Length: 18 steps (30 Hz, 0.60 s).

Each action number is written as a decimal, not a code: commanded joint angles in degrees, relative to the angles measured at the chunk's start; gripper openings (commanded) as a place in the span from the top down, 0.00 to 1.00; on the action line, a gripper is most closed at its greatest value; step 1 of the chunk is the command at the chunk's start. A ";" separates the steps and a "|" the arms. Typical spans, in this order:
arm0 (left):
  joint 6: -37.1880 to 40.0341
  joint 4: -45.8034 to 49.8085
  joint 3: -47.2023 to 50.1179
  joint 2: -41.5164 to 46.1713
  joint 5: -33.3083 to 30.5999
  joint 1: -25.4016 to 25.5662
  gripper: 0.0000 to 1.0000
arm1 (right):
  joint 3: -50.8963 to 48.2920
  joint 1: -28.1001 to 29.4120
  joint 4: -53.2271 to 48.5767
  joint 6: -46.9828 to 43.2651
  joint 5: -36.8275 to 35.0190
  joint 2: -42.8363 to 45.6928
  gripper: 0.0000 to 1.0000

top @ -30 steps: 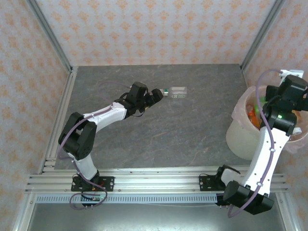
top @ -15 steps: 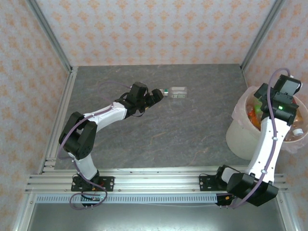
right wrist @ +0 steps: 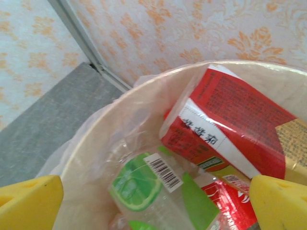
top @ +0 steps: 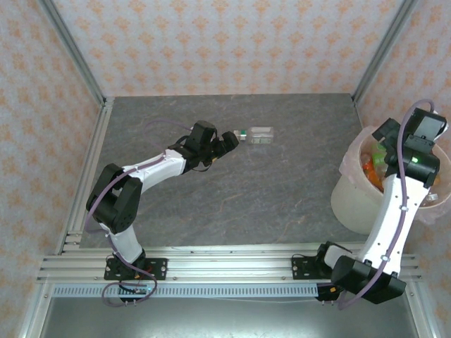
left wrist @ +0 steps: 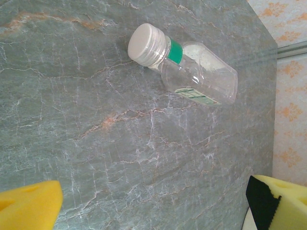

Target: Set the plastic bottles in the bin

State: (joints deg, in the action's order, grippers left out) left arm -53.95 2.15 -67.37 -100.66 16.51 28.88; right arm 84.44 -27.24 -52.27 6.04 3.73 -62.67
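Left tool (top: 232,139) spread, facing the white-capped bottle (left wrist: 192,67) lying on tabletop (top: 282,190); next, advance and pinch it. Right tool (right wrist: 156,201) spread over bin (top: 352,204).

The table top (top: 282,190) under the left pincer (top: 231,139) is gray stone with thin white and orange lines. Walls (top: 211,42) with pale paper and little orange flowers stand beyond it and on both sides of it. Shiny metal bars (top: 74,53) run up the corners where the walls meet.
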 commanded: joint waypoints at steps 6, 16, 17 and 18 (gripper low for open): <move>-0.81 -0.49 -1.88 -2.03 0.55 0.76 0.00 | -3.95 5.93 11.48 4.66 15.08 8.24 0.01; 2.05 -5.89 -5.03 -5.08 4.08 0.74 0.00 | -5.20 16.08 15.01 7.49 24.68 8.49 0.01; 4.39 -4.36 -6.49 -5.22 3.85 0.74 0.00 | -5.74 17.63 15.36 7.55 24.45 8.53 0.01; 7.17 -2.33 -8.19 -5.49 3.60 0.74 0.00 | -6.40 19.36 16.01 7.81 24.05 8.53 0.01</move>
State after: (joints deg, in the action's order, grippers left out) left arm -53.12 -0.40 -70.85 -106.37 19.40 29.28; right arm 79.40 -11.09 -39.48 12.49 25.78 -54.30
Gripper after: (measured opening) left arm 0.999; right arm 0.993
